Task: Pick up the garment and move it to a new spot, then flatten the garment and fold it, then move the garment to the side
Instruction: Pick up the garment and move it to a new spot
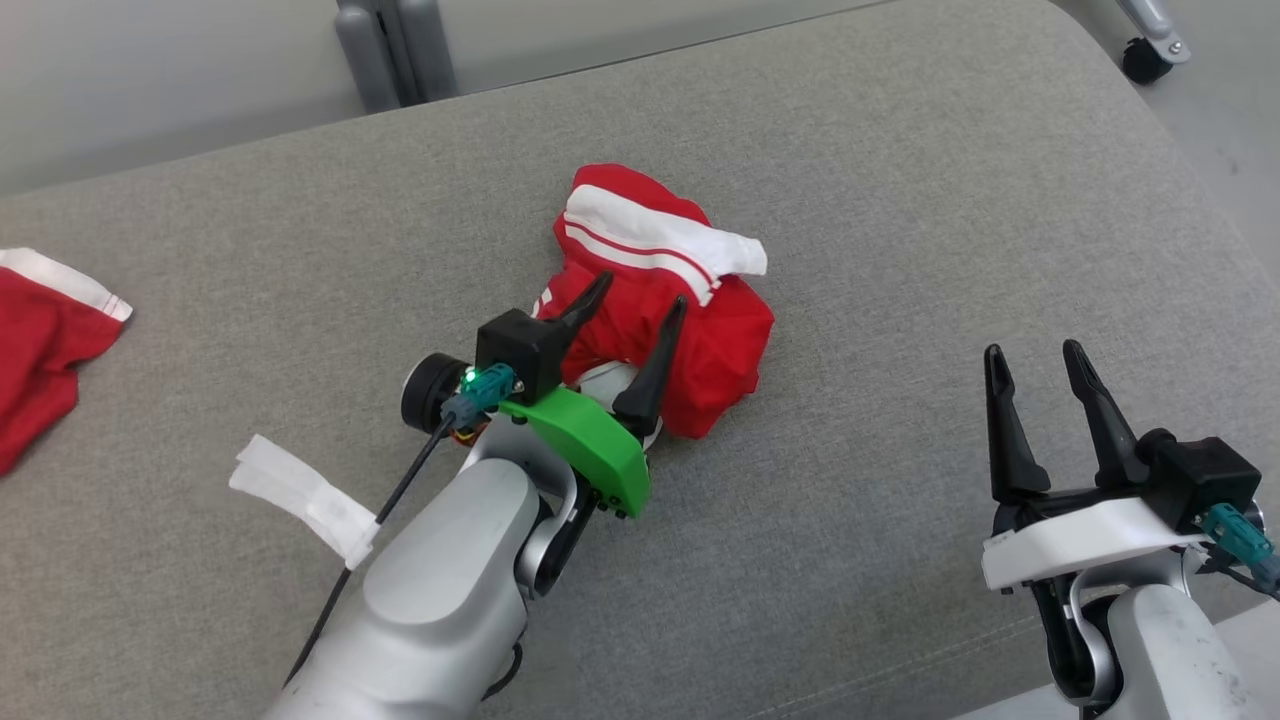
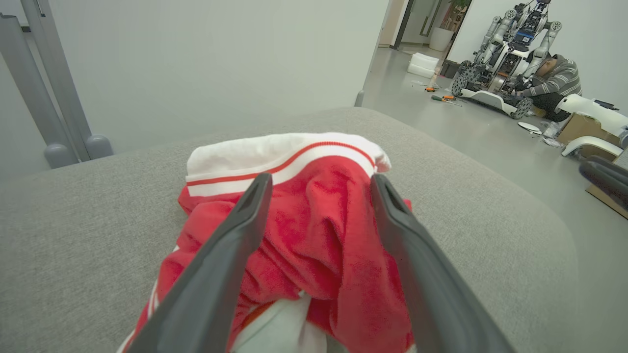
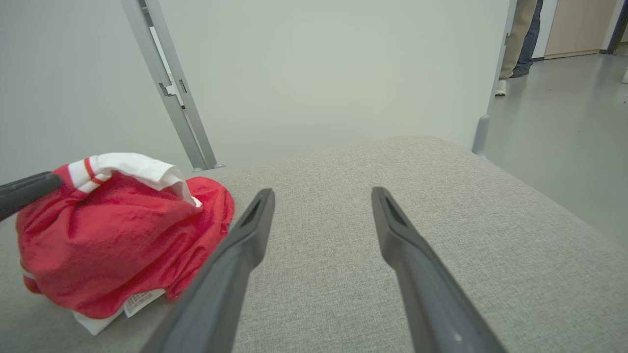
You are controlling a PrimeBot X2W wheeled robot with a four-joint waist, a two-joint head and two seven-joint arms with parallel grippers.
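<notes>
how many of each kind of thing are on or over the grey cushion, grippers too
red garments: 2, the crumpled garment and the second garment at the left edge
grippers: 2, left gripper and right gripper
white strip: 1
total: 5

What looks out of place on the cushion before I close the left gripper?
The garment is bunched in a heap, its white label poking out underneath. A white tape strip is stuck to the left arm's cable. Another red cloth lies at the left edge.
</notes>
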